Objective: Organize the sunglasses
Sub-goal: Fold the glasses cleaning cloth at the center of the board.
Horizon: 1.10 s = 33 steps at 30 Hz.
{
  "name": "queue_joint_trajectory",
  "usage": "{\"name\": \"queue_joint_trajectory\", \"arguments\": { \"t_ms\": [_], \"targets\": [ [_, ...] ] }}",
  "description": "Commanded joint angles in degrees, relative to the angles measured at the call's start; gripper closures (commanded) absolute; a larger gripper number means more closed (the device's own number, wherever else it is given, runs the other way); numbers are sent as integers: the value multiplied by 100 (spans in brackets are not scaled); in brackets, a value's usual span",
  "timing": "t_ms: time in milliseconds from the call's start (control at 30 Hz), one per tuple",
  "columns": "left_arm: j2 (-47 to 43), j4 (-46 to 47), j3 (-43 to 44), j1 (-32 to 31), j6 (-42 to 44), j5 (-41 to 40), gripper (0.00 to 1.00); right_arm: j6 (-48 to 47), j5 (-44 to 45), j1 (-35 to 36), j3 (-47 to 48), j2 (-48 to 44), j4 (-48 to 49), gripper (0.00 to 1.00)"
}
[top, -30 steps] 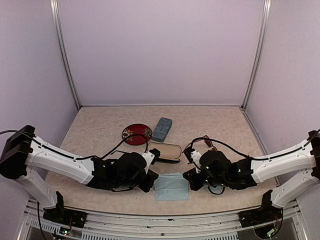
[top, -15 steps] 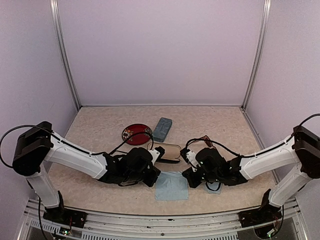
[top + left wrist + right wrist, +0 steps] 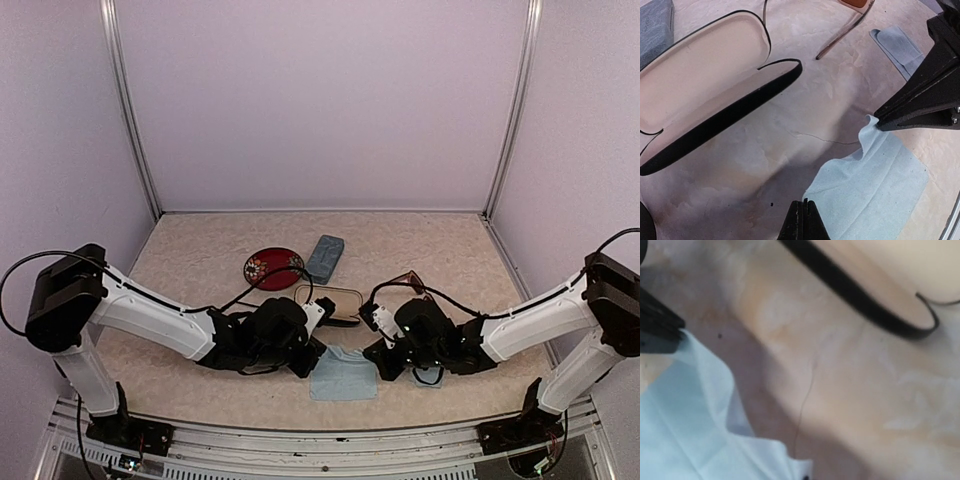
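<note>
My right wrist view is out of focus throughout. The open case (image 3: pixel 860 302) runs off its top and right edges, the pale blue cloth (image 3: pixel 690 420) runs off the bottom and left, and the left gripper (image 3: pixel 670 329) is a dark wedge cut by the left edge. In my left wrist view, the top edge crops the reddish-brown sunglasses (image 3: pixel 856 3) to a sliver of lens and parts of both temples. A corner crops the blue-grey case (image 3: pixel 654 25). The right gripper (image 3: pixel 881 120) runs off the right side and hides part of a second cloth (image 3: pixel 895 45). Overhead, my right arm covers part of those sunglasses.
</note>
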Motion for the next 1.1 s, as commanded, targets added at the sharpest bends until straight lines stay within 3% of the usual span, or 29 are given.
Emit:
{"name": "queue_joint_trajectory", "arguments": {
  "t_ms": [0,633,1067],
  "targets": [
    [-152,11,-83,-144,127,-19,100,-69,-199,-51,-151,-197,25,100],
    [-252,-252,-251,-490,186,-165,100,173,-607,9,-623,-526,144,100],
    [-389,-257,-271,-481,179,-346,100,109,-646,153,-436,-499,48,100]
  ]
}}
